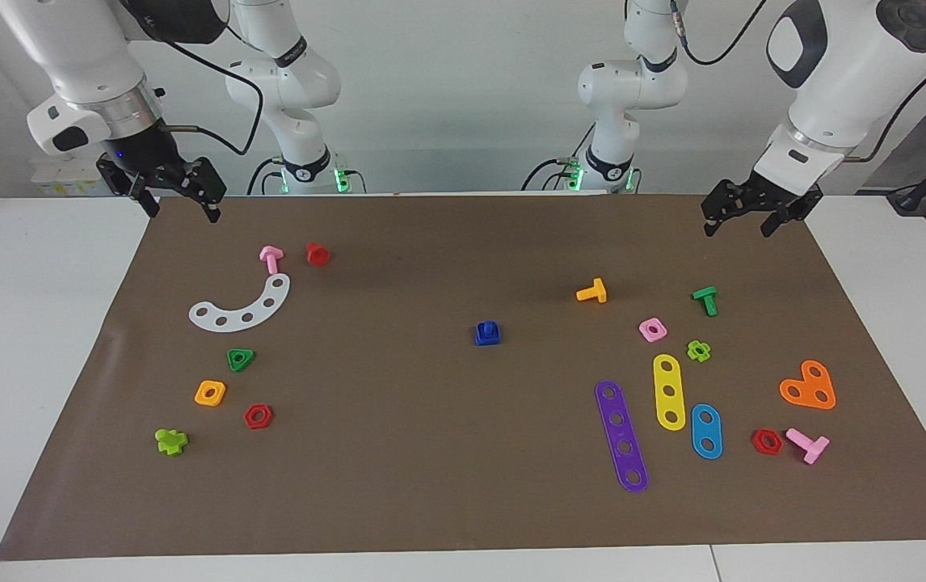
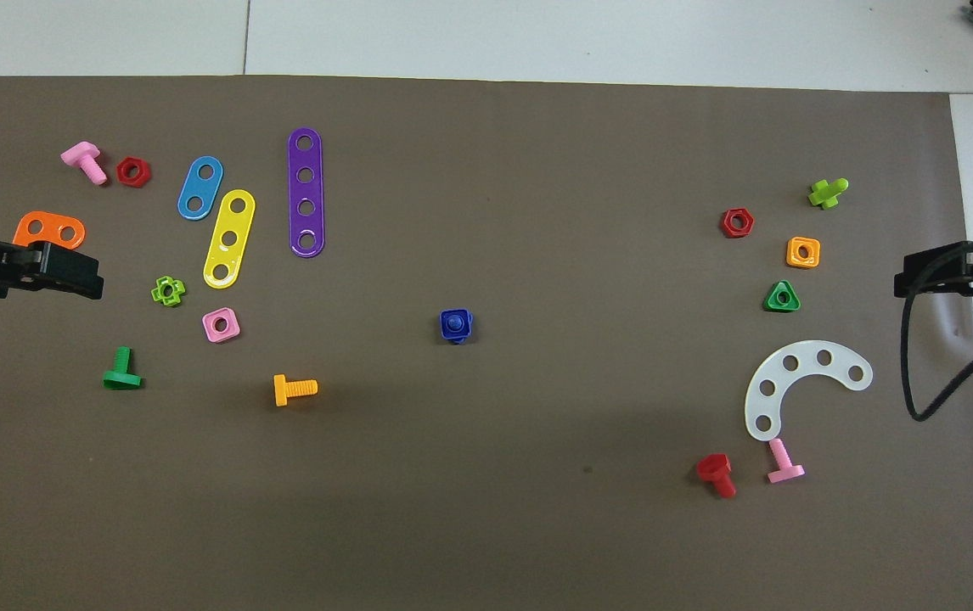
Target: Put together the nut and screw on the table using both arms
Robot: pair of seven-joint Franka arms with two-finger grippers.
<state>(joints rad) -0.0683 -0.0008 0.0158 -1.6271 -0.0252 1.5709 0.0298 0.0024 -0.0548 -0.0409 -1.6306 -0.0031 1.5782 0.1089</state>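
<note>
The dark-blue square nut (image 1: 487, 337) lies in the middle of the brown mat (image 1: 431, 453) on the white table (image 1: 27, 339). The dark-blue screw (image 1: 488, 326) sits in its hole, its round end sticking up; its head is hidden. In the overhead view the nut (image 2: 467, 327) and the screw (image 2: 452, 322) show as one piece. My left gripper (image 1: 738, 229) hangs open and empty in the air over the left arm's end of the mat; it also shows in the overhead view (image 2: 70, 273). My right gripper (image 1: 184, 213) hangs open and empty over the right arm's end.
Toward the left arm's end lie an orange screw (image 1: 592, 291), green screw (image 1: 705, 300), pink square nut (image 1: 652, 329), purple strip (image 1: 621, 436), yellow strip (image 1: 668, 391) and orange plate (image 1: 809, 386). Toward the right arm's end lie a white arc (image 1: 241, 306), red screw (image 1: 317, 254), green triangular nut (image 1: 240, 359) and orange nut (image 1: 210, 393).
</note>
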